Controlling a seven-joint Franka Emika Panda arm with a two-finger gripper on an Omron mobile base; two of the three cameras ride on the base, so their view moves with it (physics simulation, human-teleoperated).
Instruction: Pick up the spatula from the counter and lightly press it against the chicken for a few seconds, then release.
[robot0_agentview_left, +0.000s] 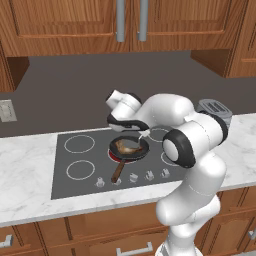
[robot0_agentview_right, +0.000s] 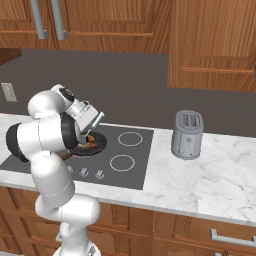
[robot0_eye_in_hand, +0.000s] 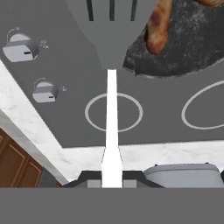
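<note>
From the left, the gripper (robot0_agentview_left: 140, 131) holds the spatula (robot0_agentview_left: 146, 134) just over the right rim of the pan (robot0_agentview_left: 129, 150), where the chicken (robot0_agentview_left: 125, 146) lies. From the right, the spatula slants up, off the meat. In the hand view the jaws look closed on the handle, though the tips are hard to see. The blade sits beside the chicken, so a push down may hit the pan and tip it.

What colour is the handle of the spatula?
White, below a grey slotted blade; the spatula shows best in the hand view.
</note>
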